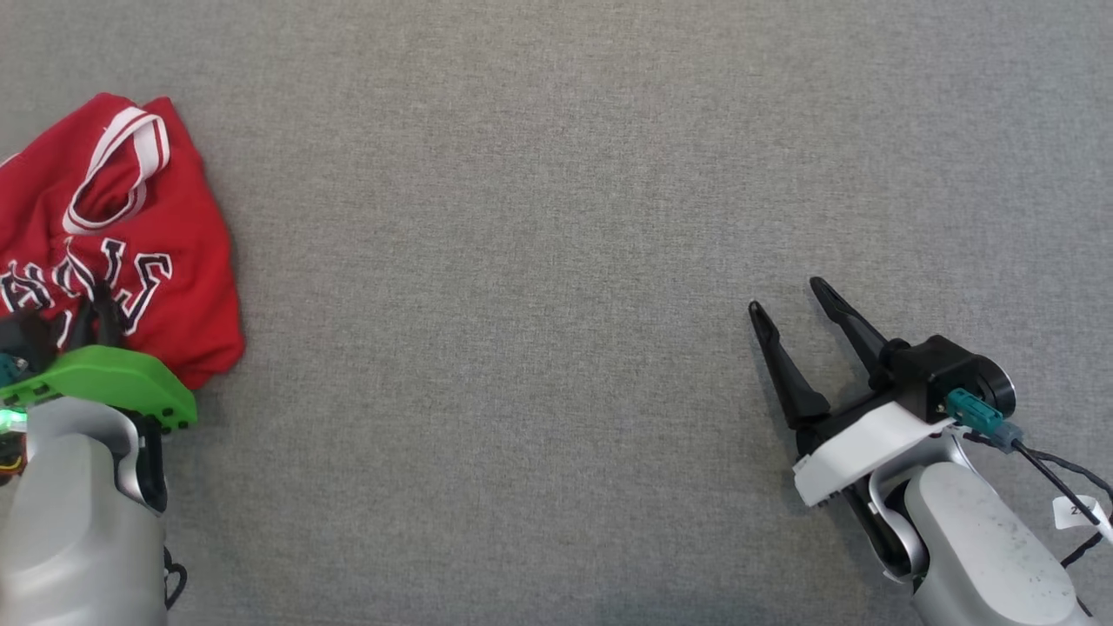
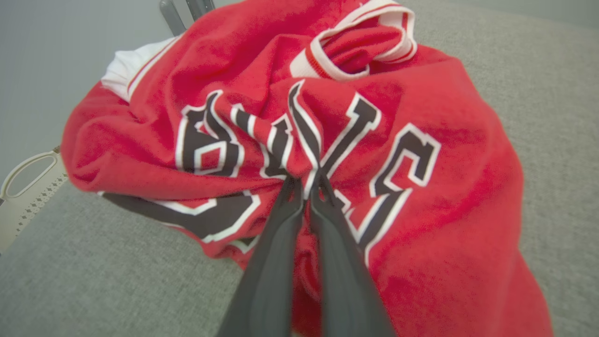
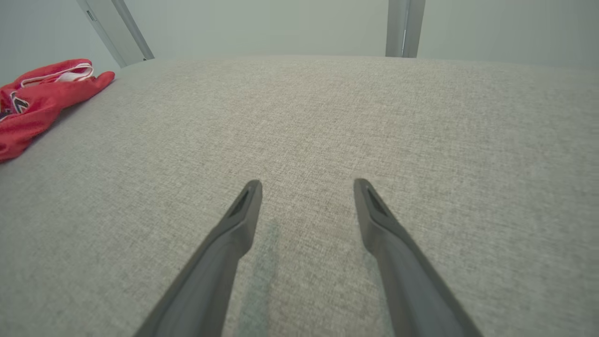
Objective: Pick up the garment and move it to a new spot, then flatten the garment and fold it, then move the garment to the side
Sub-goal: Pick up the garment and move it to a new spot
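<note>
The garment (image 1: 165, 235) is a red jersey with black-and-white lettering and white-trimmed openings, crumpled at the far left of the grey table. My left gripper (image 2: 309, 185) is shut on a pinched fold of the garment (image 2: 421, 210) in the middle of the lettering; in the head view its fingers (image 1: 100, 317) sink into the cloth. My right gripper (image 1: 787, 296) is open at the lower right, well away from the garment, with nothing between its fingers (image 3: 245, 206). From the right wrist the garment (image 3: 32, 103) lies at the far left.
The grey fabric-covered table (image 1: 556, 261) stretches wide between the two arms. A pale plastic basket rim (image 2: 28, 178) stands off the table's edge in the left wrist view. Metal posts (image 3: 405, 28) rise behind the table's far edge.
</note>
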Robot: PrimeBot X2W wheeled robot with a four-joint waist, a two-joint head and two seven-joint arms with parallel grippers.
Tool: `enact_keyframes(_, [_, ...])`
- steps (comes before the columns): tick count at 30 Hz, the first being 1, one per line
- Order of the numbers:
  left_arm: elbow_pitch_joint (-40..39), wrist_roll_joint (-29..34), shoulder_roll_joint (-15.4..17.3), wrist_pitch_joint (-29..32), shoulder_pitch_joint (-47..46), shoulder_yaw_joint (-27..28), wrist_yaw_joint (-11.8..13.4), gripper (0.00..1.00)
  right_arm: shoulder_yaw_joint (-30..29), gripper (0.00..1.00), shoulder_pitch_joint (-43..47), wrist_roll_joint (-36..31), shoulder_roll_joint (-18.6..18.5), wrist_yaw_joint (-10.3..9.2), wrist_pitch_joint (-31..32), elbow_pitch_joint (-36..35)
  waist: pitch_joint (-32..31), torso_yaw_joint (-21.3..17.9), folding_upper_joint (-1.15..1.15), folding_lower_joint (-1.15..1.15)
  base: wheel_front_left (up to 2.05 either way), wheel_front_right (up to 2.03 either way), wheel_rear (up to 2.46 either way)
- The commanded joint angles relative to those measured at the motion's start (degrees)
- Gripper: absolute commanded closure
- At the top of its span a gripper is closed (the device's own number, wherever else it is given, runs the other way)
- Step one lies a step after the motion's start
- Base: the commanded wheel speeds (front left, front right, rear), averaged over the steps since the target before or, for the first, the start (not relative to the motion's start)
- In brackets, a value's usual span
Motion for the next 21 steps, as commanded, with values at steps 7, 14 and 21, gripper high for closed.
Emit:
enact_keyframes(7, [-11.6,1.8,-0.4,0.0,1.2,-0.1,-2.9,1.00,0.1,0.00,1.8,1.1,3.0,-0.04,-0.2,1.9,-5.1,-0.7,0.17,-0.01,0.00,0.00,0.00])
enact_keyframes(14, [-20.2,4.0,-6.0,0.0,2.0,-8.1,-3.7,1.00,-0.7,0.00,3.6,1.5,5.3,-0.04,-0.2,3.2,-9.3,-3.0,0.17,-0.01,0.00,0.00,0.00])
enact_keyframes(21, [-28.4,-1.1,-9.2,0.0,1.2,-26.2,-3.7,1.00,-1.3,0.00,4.4,1.5,6.8,-0.04,-0.2,4.3,-11.2,-9.2,0.17,-0.01,0.00,0.00,0.00])
